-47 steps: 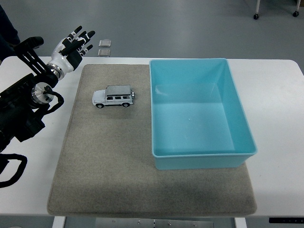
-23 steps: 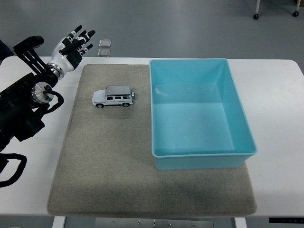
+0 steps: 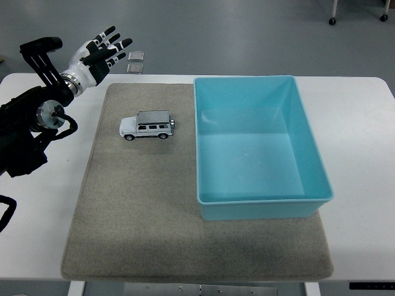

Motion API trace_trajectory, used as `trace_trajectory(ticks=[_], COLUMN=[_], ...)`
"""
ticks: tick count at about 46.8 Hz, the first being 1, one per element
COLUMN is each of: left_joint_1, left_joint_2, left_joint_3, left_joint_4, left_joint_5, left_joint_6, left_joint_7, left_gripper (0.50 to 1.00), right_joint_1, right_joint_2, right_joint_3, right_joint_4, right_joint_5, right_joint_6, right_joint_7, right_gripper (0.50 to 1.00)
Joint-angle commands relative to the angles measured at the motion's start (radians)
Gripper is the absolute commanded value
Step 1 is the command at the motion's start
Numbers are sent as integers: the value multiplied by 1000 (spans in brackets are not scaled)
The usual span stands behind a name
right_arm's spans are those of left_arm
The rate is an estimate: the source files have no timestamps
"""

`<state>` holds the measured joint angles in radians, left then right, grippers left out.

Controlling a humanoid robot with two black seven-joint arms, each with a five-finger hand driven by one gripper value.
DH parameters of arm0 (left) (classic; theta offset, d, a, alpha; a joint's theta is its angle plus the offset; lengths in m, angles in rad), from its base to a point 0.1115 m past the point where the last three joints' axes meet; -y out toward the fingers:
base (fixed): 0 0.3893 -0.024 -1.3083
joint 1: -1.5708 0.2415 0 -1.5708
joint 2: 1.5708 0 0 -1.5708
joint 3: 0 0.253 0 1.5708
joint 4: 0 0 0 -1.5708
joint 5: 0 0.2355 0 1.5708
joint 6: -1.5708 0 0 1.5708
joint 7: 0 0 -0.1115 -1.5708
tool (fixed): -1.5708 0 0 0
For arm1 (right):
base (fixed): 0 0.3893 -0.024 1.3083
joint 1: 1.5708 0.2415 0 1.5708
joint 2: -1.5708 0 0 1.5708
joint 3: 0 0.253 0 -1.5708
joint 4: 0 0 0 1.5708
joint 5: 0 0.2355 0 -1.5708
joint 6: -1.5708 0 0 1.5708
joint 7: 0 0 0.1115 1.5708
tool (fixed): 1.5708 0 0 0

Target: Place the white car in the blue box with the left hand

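A small white toy car [image 3: 147,126] stands on its wheels on the grey mat [image 3: 142,209], left of the blue box [image 3: 311,163], nose pointing left. The box is open on top and holds nothing. My left hand [image 3: 100,52] is raised over the table's far left corner, well up and to the left of the car, fingers spread and holding nothing. The black left arm [image 3: 28,123] comes in from the left edge.
The mat covers most of the white table [image 3: 364,123]. Two small grey squares [image 3: 136,61] lie on the floor beyond the far edge.
My left hand has risen and shifted slightly right and away, and the arm has lifted with it. The car and box have not moved.
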<state>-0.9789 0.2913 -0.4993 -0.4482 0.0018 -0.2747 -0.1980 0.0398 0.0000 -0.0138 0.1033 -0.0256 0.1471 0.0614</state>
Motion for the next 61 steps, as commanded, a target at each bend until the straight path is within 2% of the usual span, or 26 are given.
trace_trajectory(ticks=[1,11,18,29,37,45,53,61], left_joint_1=[-1,-69,-113,-116,-115,-161,-182,-187], left_joint_2=[43,117,183,253,301,313,309,305], left_joint_3=[94,237,246,243,266,318,318,318], left_joint_4=[-81,-165,-254,-385,-478,-500,-509,-546], left_joint_5=[0,43,196,512,569,684,872,977], left_joint_6=[9,15,9,-4,-21,-63,-75,-106], left_joint_7=[0,0,0,0,2,3,3,3], left_gripper=[999,999,999,1000,999,999,999,999], right_joint_1=[0,0,0,0,0,0,0,0], right_joint_2=[0,0,0,0,0,0,0,0], right_joint_3=[0,0,0,0,0,0,0,0], right_joint_4=[0,-1,0,0,-1,-1,-1,-1], right_joint_5=[0,0,0,0,0,1,1,0], right_joint_6=[0,0,0,0,0,0,0,0], right_joint_7=[0,0,0,0,0,0,0,0], right_gripper=[936,936,936,936,936,936,936,936])
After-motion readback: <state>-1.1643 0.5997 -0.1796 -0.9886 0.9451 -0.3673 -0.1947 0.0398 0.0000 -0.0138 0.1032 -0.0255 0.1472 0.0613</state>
